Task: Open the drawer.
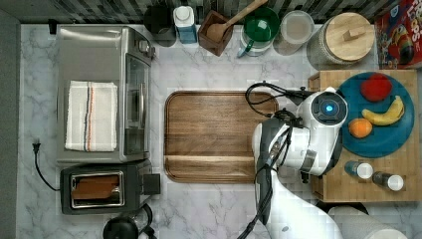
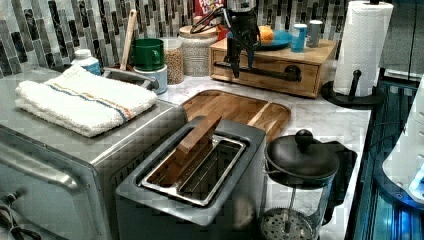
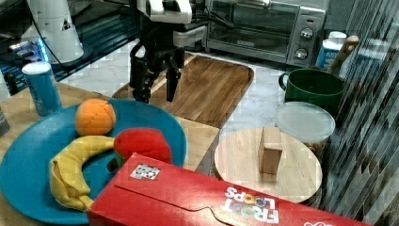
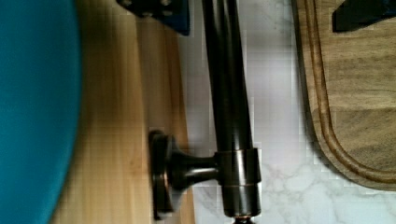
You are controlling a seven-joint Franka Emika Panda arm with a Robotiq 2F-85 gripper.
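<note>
Status on the drawer job, largest item first.

Desk (image 1: 219,204): white marble, crowded. Toaster oven (image 1: 102,94) and toaster (image 1: 104,189) sit at the top view's left, the dark walnut tray (image 1: 214,134) lies mid-desk, and the bamboo box (image 2: 272,62) stands at the top view's right with a blue plate (image 3: 28,155) of fruit on its top.

Drawer (image 2: 265,67): in the front of that box, facing the tray. In the left view its face looks flush with the box, so I judge it closed or barely moved. No gap is visible.

Bar handle (image 4: 229,107): black metal, runs across the drawer front, held off the wood on a round standoff (image 4: 175,170). The wrist view looks straight down onto it, with marble between it and the tray edge.

Gripper (image 2: 241,62): still above the handle, near the end at the left view's left. Fingers (image 3: 141,80) are spread, one over each side of the bar, not clamped. In the wrist view the finger on the drawer side lies above the wood face and the other over the tray.

Progress: alignment looks done. Left to do: lower to the bar, close on it or hook it, then pull toward the tray. The pull itself is not started, as far as I can judge.
</note>
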